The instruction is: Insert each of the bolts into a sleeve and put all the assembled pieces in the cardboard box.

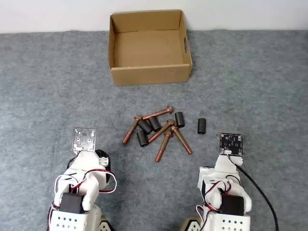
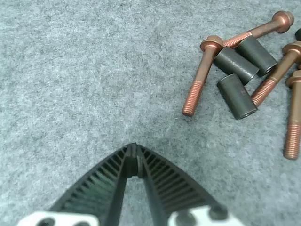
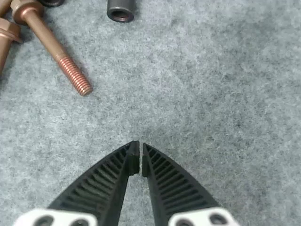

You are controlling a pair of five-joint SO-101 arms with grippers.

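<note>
**Lying loose on the bench: bolts and sleeves, none yet joined**

Five copper-coloured bolts lie in a loose heap at the middle of the grey felt bench, crossing and touching one another. Four black sleeves lie among them, none with a bolt inside. A fifth sleeve lies on its own just to the right of the heap. The cardboard box stands open-topped at the far side of the bench, well apart from the heap.

Both arms sit at the near edge, one on each side of the heap. The left fingers are pressed together at the tips and hold nothing; felt lies under them, and the nearest bolt is well off. The right fingers have only a thin slit between them and hold nothing. The fifth sleeve and a bolt shank lie ahead of them.
</note>
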